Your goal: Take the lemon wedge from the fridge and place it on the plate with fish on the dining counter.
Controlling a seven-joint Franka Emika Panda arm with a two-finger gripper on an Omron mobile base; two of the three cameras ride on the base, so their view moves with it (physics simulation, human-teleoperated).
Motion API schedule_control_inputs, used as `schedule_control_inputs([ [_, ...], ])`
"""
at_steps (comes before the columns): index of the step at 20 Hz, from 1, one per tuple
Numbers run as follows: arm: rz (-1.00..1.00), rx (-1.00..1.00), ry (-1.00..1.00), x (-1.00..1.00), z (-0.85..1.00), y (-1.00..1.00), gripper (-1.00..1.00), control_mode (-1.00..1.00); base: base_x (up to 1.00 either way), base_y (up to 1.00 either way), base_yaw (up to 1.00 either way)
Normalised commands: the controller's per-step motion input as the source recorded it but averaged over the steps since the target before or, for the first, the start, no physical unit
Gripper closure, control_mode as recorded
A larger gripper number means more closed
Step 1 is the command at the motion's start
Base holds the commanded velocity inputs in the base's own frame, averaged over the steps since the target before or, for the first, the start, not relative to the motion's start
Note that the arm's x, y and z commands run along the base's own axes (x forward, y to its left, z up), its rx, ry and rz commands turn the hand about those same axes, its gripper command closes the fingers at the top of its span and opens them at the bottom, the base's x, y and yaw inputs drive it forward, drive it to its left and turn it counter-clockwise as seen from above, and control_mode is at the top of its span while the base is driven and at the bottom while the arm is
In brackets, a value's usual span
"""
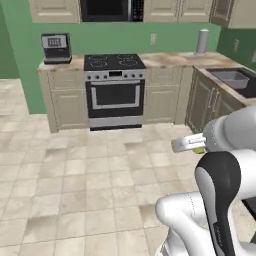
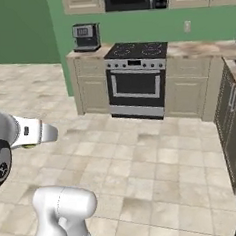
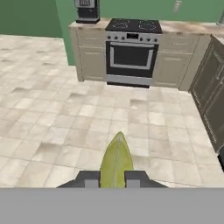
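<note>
holding one lemon wedge [image 3: 116,161] pinched between the two dark fingertips [image 3: 92,179] of the gripper [image 3: 113,180], jaws closed onto its flanks so that the pointed yellow-green end sticks out ahead of the hand, seen plainly in the hand view; likely gripped across the thin sides because that leaves the narrowest span for the jaws. carried high over the bare tiled floor [image 1: 75,180], well apart from any cabinet, probably to keep it clear while the base drives. in the left base view just a sliver of yellow-green peeking under the gripper [image 1: 176,145], and in the right base view a similar sliver below the gripper [image 2: 53,132]. facing one stove [image 1: 114,90] with a dark oven window, set between pale cabinets [image 1: 64,100]; one coffee machine [image 1: 56,48] on the countertop [image 1: 170,60] to the stove's left, one microwave [image 1: 111,9] above, one sink [image 1: 231,79] at the right of the left base view, one pale cylinder, perhaps a paper towel roll [image 1: 202,41], near the corner. judged midway: wedge out of storage and in transit, placing on the fish plate not yet done; next calls for finding the dining counter, then lowering gently, since so small a piece could slip from a light pinch
</note>
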Motion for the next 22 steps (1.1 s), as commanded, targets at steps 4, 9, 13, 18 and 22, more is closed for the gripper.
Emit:
schedule_control_inputs([
  [4,0.0,0.0,0.0,0.0,0.0,0.0,1.0,1.0,0.0,0.0,1.0],
  [9,0.0,0.0,0.0,0.0,0.0,0.0,1.0,1.0,0.0,0.0,1.0],
  [13,0.0,0.0,0.0,0.0,0.0,0.0,1.0,1.0,0.01,0.0,0.99],
  [18,0.0,0.0,0.0,0.0,0.0,0.0,1.0,1.0,0.84,0.0,0.65],
  [22,0.0,0.0,0.0,0.0,0.0,0.0,1.0,1.0,1.0,-0.23,0.21],
])
